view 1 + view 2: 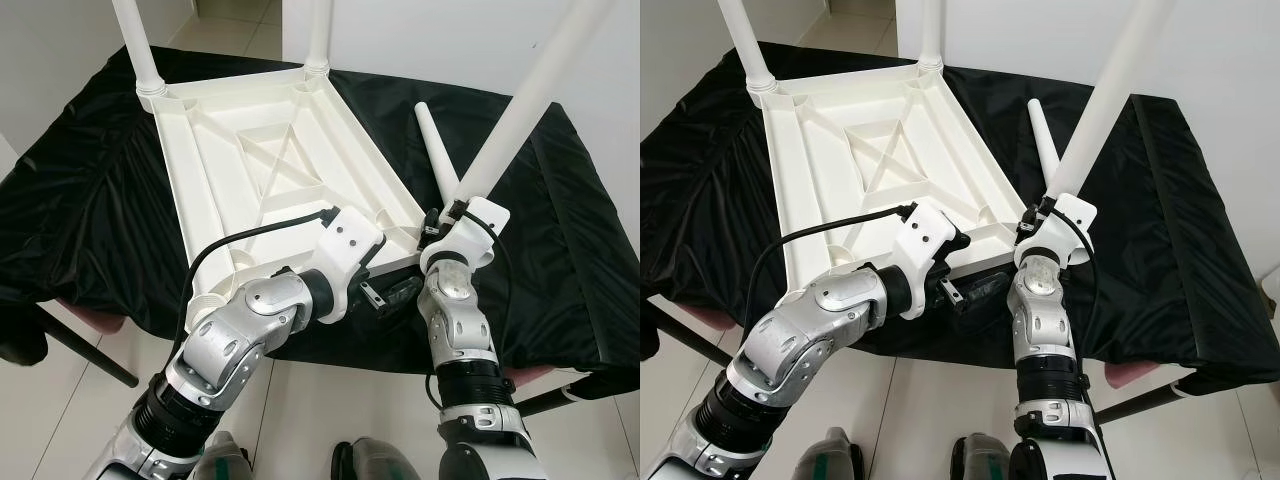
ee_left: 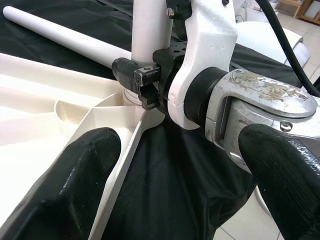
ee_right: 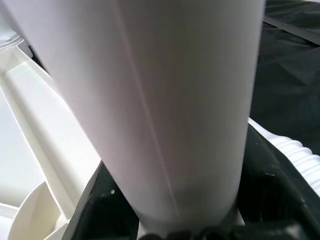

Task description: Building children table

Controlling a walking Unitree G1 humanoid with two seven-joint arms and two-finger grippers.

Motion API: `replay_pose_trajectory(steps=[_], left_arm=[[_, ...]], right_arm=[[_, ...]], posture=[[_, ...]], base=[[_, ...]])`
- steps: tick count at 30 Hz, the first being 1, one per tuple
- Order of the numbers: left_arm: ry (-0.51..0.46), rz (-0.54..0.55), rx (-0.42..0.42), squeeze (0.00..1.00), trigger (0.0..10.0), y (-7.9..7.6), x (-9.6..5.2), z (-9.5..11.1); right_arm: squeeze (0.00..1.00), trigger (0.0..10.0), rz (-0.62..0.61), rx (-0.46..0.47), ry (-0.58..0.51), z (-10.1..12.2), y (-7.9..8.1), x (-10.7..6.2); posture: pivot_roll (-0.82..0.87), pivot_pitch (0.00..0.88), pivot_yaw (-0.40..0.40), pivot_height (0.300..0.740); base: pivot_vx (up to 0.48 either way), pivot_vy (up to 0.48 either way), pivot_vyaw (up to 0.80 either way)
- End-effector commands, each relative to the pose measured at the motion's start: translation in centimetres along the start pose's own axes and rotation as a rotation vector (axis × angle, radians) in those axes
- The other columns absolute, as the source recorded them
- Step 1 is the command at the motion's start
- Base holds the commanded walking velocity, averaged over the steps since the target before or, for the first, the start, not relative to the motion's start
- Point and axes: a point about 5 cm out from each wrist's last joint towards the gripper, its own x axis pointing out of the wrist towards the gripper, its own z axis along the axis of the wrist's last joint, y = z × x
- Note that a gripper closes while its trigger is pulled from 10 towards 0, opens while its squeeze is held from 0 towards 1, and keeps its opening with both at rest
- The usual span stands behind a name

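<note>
Left eye view | right tool [image 1: 447, 214] clenched on table leg [image 1: 520, 110] at tabletop [image 1: 270, 160] corner | left tool [image 2: 175, 165] released beside corner | spare leg [image 1: 437, 152] on cloth [image 1: 90, 200]

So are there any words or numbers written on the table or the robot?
None can be read.
White tabletop: plain plastic, no writing.
White leg in the right pincer: bare.
Loose leg on the black cloth: bare.
Left pincer: no label.

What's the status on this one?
Right pincer shut on third leg at tabletop corner. Left pincer open nearby. Spare leg loose on cloth.
</note>
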Motion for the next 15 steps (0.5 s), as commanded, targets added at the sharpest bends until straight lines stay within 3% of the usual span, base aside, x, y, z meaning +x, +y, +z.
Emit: replay_pose_trajectory(steps=[1,2,3,12,15], left_arm=[[0.005,-0.048,-0.008,0.0,10.0,-0.32,0.16,-0.23],[0.005,-0.047,-0.009,0.0,10.0,-0.32,0.17,-0.22],[0.004,-0.045,-0.009,0.0,10.0,-0.31,0.17,-0.22],[0.003,-0.043,-0.008,0.0,10.0,-0.3,0.2,-0.18],[0.003,-0.042,-0.009,0.0,10.0,-0.31,0.2,-0.2]], right_arm=[[0.0,10.0,-0.006,-0.026,0.074,-1.58,-0.14,-0.43],[0.04,10.0,-0.002,-0.018,0.08,-1.58,0.0,-0.5],[1.0,10.0,-0.001,-0.01,0.077,-1.37,0.04,-0.56],[1.0,10.0,0.054,-0.023,0.052,-0.78,-0.29,-0.25],[1.0,10.0,0.125,-0.01,0.06,-0.78,-0.64,0.21]], posture=[[-0.05,0.019,-0.044,0.74],[-0.05,0.018,-0.044,0.74],[-0.05,0.018,-0.045,0.74],[-0.06,0.02,-0.045,0.74],[-0.05,0.025,-0.048,0.74]], base=[[0.0,0.0,0.0],[0.0,0.0,0.0],[0.0,0.0,0.0],[0.0,0.0,0.0],[0.0,0.0,0.0]])
